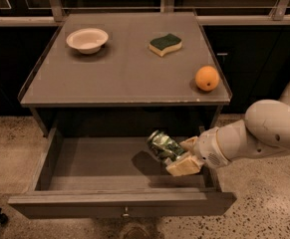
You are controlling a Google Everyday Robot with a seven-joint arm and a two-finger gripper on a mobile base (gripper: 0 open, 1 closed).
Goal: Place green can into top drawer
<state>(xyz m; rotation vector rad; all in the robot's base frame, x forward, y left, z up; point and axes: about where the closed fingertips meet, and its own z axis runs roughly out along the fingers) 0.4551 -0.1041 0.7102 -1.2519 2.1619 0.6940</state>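
Over the right part of the top drawer [84,205], we see the hand [182,156] clamped on the green can [162,145]. Its pale fingers [184,166] cover the can's right end. The arm [264,133] behind it runs off the right edge and hides most of the drawer's right wall. The drawer's back lies in shadow under the bench [119,78]. The knob [126,213] on the drawer front is too small for us to tell its shape. Below the drawer front, a dim round form [134,231] is cut off by the bottom edge.
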